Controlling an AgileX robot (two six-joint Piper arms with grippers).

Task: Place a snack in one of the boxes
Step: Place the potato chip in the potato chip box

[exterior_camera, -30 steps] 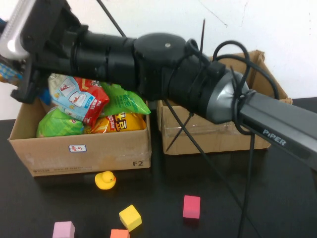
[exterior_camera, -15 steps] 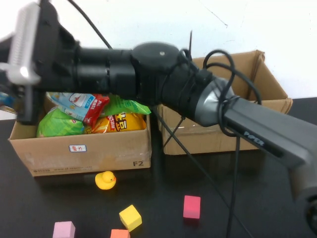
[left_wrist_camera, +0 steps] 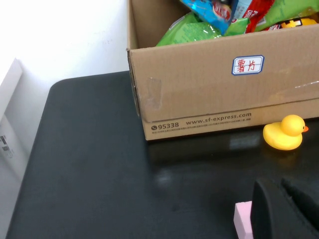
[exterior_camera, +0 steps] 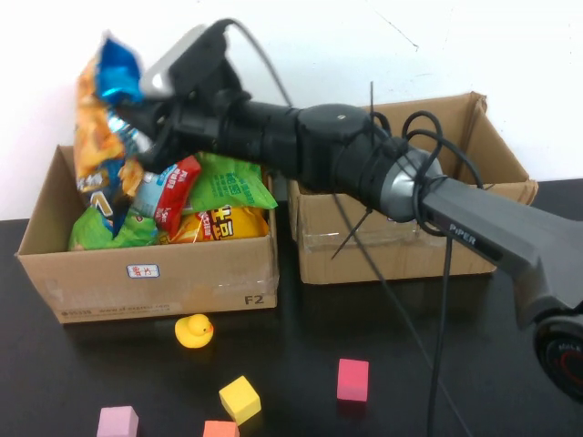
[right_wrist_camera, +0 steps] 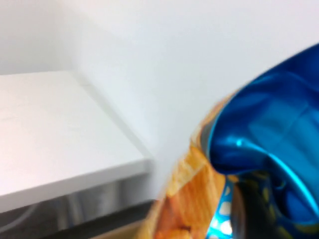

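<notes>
My right gripper (exterior_camera: 138, 107) is shut on an orange and blue snack bag (exterior_camera: 98, 137) and holds it up above the left end of the left cardboard box (exterior_camera: 164, 282). The bag hangs down and its lower end reaches the snacks in that box. The box holds several snack bags, green, red and yellow. In the right wrist view the bag (right_wrist_camera: 259, 144) fills the lower right against the white wall. The right cardboard box (exterior_camera: 401, 250) stands open behind my right arm. My left gripper (left_wrist_camera: 289, 211) is high over the black table, in front of the left box (left_wrist_camera: 199, 99).
A yellow rubber duck (exterior_camera: 193, 330) sits in front of the left box, also in the left wrist view (left_wrist_camera: 284, 133). Pink (exterior_camera: 117, 422), orange (exterior_camera: 219, 429), yellow (exterior_camera: 240, 399) and red (exterior_camera: 352, 379) cubes lie near the front edge. The pink cube (left_wrist_camera: 242, 219) is beside my left gripper in the left wrist view.
My right gripper has come down to the left box's left end, bringing the orange and blue snack bag into full view above the box. The arm has swung away from the camera.
</notes>
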